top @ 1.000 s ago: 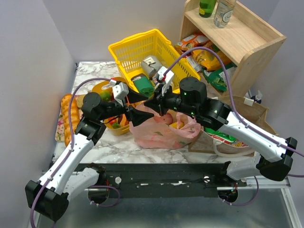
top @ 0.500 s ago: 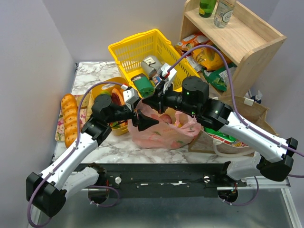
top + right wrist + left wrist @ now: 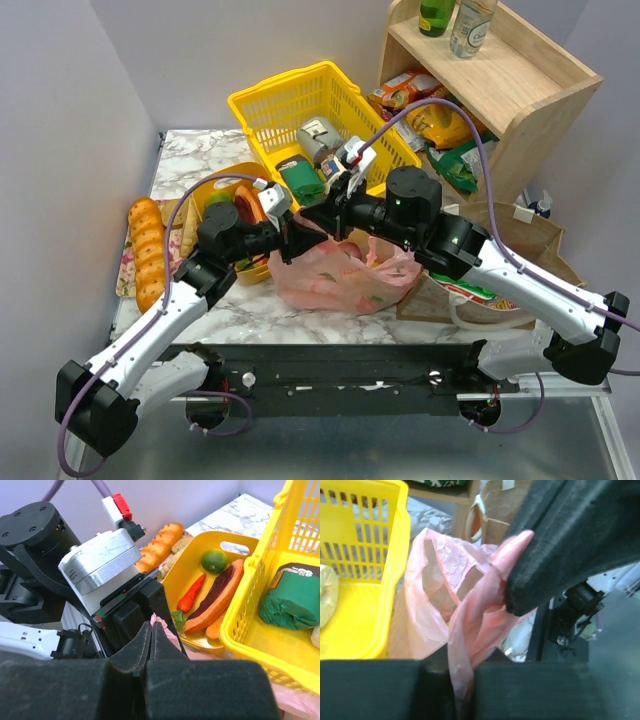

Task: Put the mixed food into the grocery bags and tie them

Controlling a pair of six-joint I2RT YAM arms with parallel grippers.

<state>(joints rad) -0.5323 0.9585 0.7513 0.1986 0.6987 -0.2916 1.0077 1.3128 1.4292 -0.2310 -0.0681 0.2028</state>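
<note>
Since the earlier frames our left arm has moved down a little. The left gripper [image 3: 290,238] now sits tip to tip with the right gripper [image 3: 320,214], just above the pink bag [image 3: 345,275]. In the left wrist view, a twisted strip of the bag's pink plastic runs up between our left fingers [image 3: 385,690], which are clenched on it. In the right wrist view, our right fingers [image 3: 200,690] are pressed together with a sliver of the same pink film pinched at their tips. The bag sits on the marble table [image 3: 200,150], in front of the yellow basket [image 3: 290,100] and beside the yellow tub [image 3: 192,567]. The tub holds a toy lime [image 3: 214,560] and a toy chilli [image 3: 192,592]. The crisp packet [image 3: 472,291] lies partly under our right arm, near the brown paper bag [image 3: 545,235].
</note>
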